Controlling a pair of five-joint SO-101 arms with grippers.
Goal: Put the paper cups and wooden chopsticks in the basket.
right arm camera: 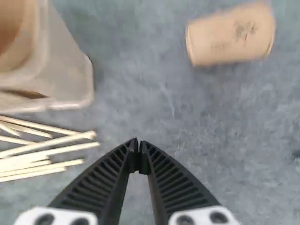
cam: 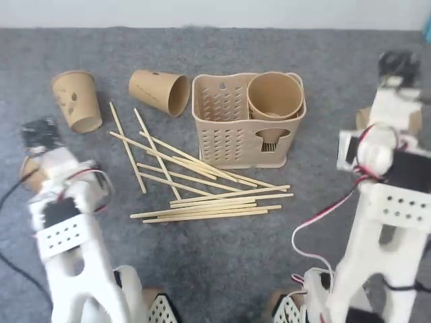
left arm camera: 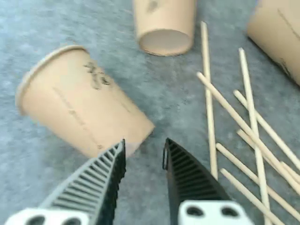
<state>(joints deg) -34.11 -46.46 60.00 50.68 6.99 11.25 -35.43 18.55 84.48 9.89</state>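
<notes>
Wooden chopsticks (cam: 202, 202) are lying scattered on the grey worktop (cam: 222, 269), in front of the basket (cam: 229, 128), in which one paper cup (cam: 275, 94) is standing upright. A tipped cup (cam: 159, 92) is lying just beside the basket, and a second tipped cup (cam: 76, 101) is lying farther out. The left tool (left arm camera: 143, 154) is hanging with its jaws a little apart, gripping nothing, its tips just beside a third tipped cup (left arm camera: 79, 112). The right tool (right arm camera: 138, 147) is pressing its jaws together on nothing, with a fourth tipped cup (right arm camera: 229, 33) lying well apart from it.
</notes>
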